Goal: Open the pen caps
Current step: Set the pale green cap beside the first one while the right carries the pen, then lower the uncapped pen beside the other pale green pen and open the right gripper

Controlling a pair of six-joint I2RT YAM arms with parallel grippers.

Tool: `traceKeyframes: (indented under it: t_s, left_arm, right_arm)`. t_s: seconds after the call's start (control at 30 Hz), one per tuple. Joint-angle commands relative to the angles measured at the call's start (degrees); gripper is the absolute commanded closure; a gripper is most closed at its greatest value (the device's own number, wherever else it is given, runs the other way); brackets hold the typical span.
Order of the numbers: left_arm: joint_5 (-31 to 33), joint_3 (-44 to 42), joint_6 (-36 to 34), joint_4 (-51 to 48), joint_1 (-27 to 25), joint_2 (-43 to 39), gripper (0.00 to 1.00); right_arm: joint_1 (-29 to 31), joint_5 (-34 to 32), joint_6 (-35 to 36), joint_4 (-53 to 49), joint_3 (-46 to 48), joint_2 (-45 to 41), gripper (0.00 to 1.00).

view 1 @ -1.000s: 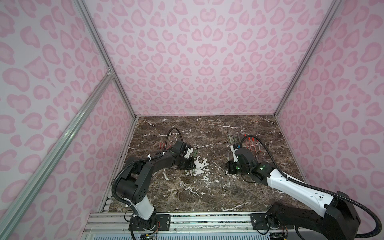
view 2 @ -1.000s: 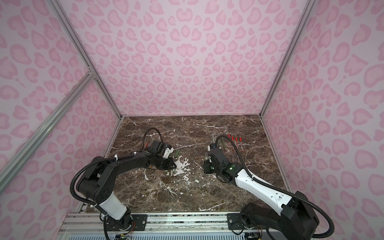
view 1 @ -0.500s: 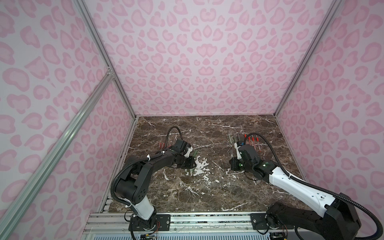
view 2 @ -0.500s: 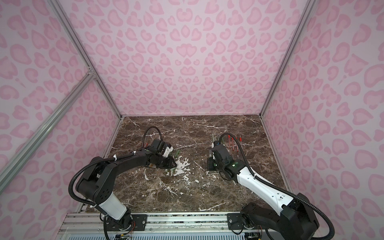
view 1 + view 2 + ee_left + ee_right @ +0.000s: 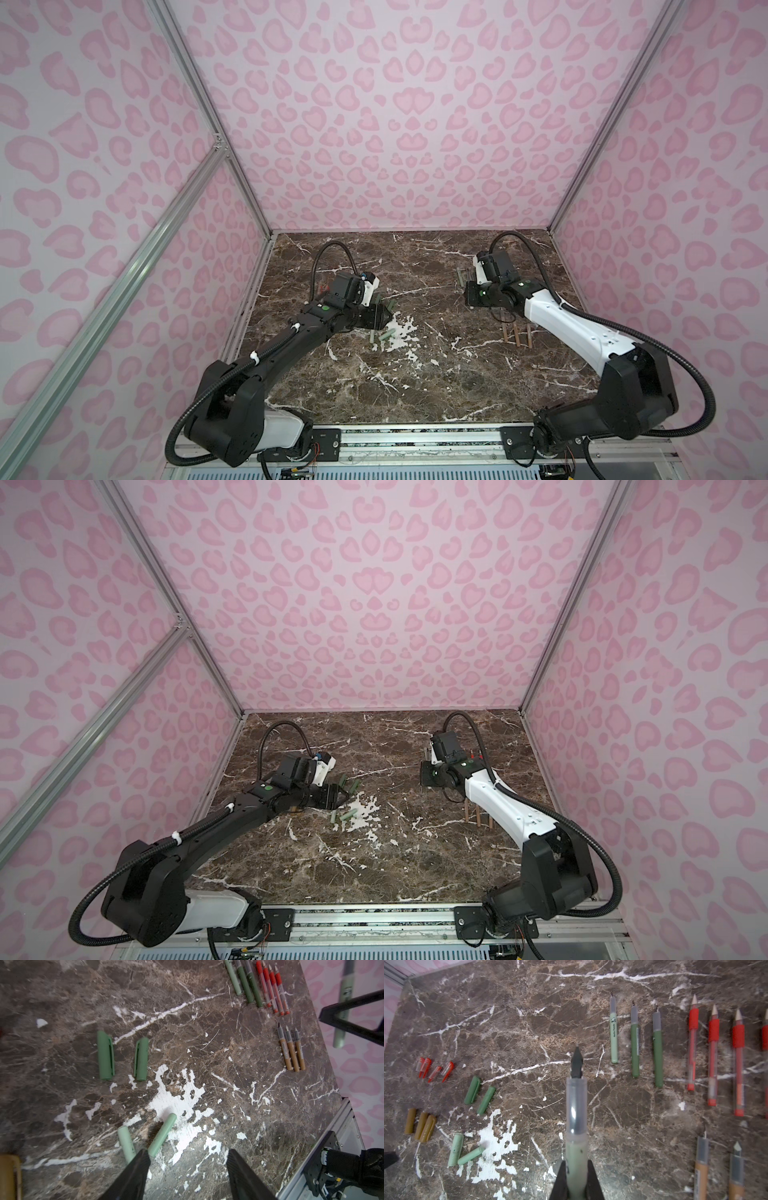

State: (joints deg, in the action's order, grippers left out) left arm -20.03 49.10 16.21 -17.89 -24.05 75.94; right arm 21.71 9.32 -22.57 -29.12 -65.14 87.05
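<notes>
My left gripper (image 5: 188,1160) stands open low over the marble, nothing between its fingers. Two pale green pen caps (image 5: 163,1134) lie just past its fingertip, and two dark green caps (image 5: 106,1055) lie farther off. In both top views this gripper (image 5: 380,318) hovers beside the pale green caps (image 5: 386,334). My right gripper (image 5: 576,1180) is shut on an uncapped pale green pen body (image 5: 576,1122), nib pointing away, held above the table. Red caps (image 5: 436,1069) and tan caps (image 5: 421,1126) lie in groups to the far left of the table.
Uncapped pen bodies lie in rows at the back right: one pale green (image 5: 613,1039), two dark green (image 5: 635,1047), several red (image 5: 712,1057). Tan pen bodies (image 5: 642,334) lie beside the right forearm. Pink patterned walls enclose the table on three sides.
My left gripper has opened and let go of a pale green cap, which now lies on the marble. My right gripper has carried the pen body toward the back right.
</notes>
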Motion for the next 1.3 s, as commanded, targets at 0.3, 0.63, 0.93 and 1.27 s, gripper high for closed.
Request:
traceKeyframes:
  t_s: [0.3,0.63,0.93,1.27]
  left_arm:
    - [1.5,-5.1,-4.7,5.1,16.5,-12.6,0.13]
    - [1.9,-7.2,-6.5,6.4,26.2,-18.3,0.02]
    - [1.6,-7.3,-7.1,6.7,27.8,-18.7,0.02]
    - [1.5,-6.6,-7.0,5.9,28.1,-18.1,0.02]
  right_arm:
    - [-3.7,3.0,4.7,-5.0,-19.4,23.4,0.97]
    - [-3.7,2.6,5.4,-9.8,-36.2,38.5,0.96]
    - [-3.6,0.2,5.1,-13.6,-43.9,46.7,0.93]
    - [-3.7,-3.0,4.4,-16.9,-47.2,51.0,0.84]
